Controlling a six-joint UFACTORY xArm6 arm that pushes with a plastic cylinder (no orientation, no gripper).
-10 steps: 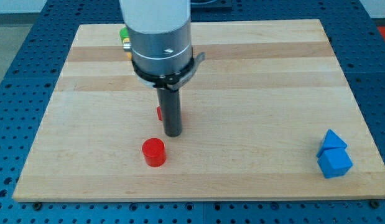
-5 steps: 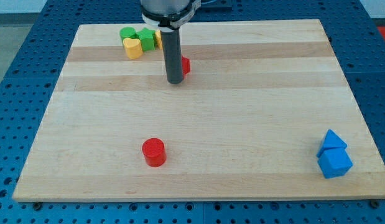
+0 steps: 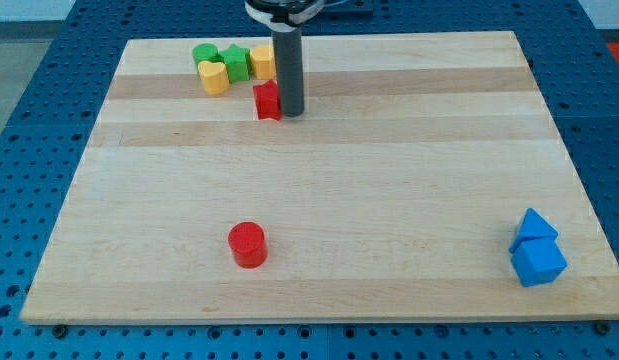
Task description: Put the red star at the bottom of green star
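Far left, the green star point(image 3: 234, 57) sits between a green block point(image 3: 203, 54), a yellow block point(image 3: 214, 77) and another yellow block point(image 3: 262, 62). The red star point(image 3: 268, 100) lies just near-right of it, touching my tip point(image 3: 290, 111) on its right. I have no jaws, just the rod.
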